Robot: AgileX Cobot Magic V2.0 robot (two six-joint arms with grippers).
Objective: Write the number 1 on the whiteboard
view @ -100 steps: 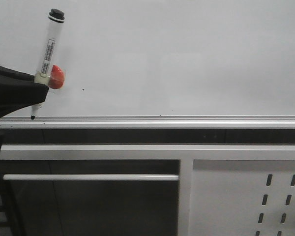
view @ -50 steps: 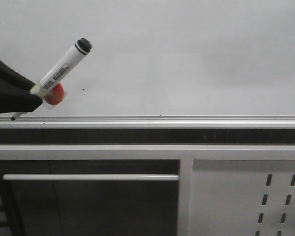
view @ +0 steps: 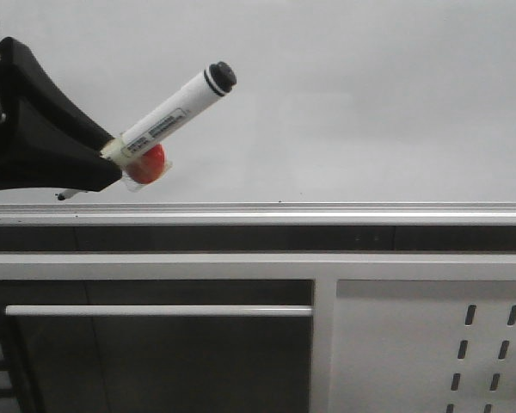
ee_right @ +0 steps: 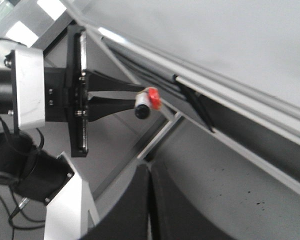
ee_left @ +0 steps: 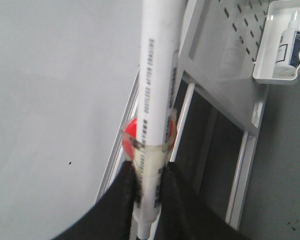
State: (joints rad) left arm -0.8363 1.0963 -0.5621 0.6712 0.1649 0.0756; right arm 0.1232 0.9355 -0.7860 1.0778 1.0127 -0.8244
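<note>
Marker clamped between the closed jaws of the left gripper, near the lower left corner of the whiteboard. The barrel is steeply tilted, cap end up and to the right, tip low and left, just above the silver bottom rail. A red ball is taped to the barrel at the grip point. No number 1 is visible anywhere on the board; only tiny dark specks show near the lower edge, so the stroke appears not yet written.

Risks, as judged from this pose: the tip sits so close to the rail that a downward stroke has no room and would strike metal instead of board; the strong tilt could drag the nib sideways and give a slanted or smeared line; whether the tip touches the surface cannot be told, and too light a press would leave a broken stroke.

Further right, the board lies bare to its right edge. The right gripper, seen only in its own wrist view, holds nothing, its fingers drawn nearly together.
</note>
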